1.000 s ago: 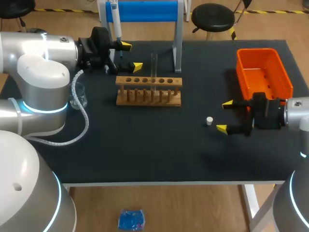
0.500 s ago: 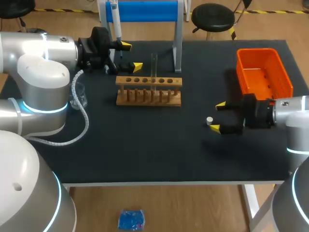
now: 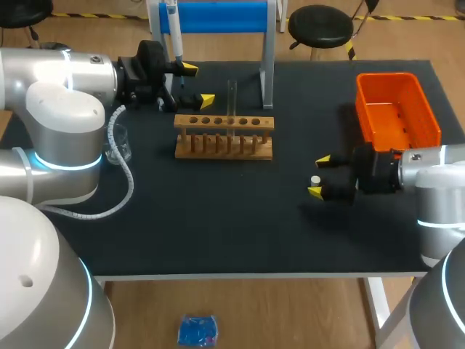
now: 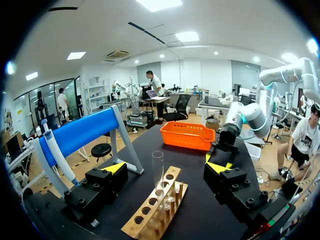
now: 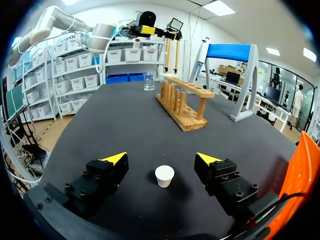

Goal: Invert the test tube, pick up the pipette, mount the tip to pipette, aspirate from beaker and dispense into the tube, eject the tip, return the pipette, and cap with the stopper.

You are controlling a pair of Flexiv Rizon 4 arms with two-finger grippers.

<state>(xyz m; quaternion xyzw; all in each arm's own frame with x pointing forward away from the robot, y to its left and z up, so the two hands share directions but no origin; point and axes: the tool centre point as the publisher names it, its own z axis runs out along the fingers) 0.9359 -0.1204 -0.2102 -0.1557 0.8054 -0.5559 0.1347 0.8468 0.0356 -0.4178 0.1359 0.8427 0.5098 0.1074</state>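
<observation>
1 stopper (image 3: 315, 180) on table, between R gripper's (image 3: 319, 176) 2 fingers; these are spread wide, touching it on neither side; 1 orange bin (image 3: 362, 109) at its 2 o'clock. 1 rack (image 3: 224, 136) mid-table w/ 1 tube (image 3: 232, 98) upright in it; stopper at rack's 4 o'clock, well apart. L gripper (image 3: 198, 84) at rack's 11 o'clock, fingers apart; 1 pipette (image 3: 174, 33) hangs on blue stand (image 3: 218, 18) at gripper's 11 o'clock; 1 beaker (image 3: 118, 144) at rack's 9 o'clock.

left arm comes in from 9 o'clock; left gripper (image 3: 197, 84) sits toward 11 o'clock, fingers spread wide, pointing to 3. right arm enters from 3 o'clock; right gripper (image 3: 319, 176) points to 9, fingers apart.
</observation>
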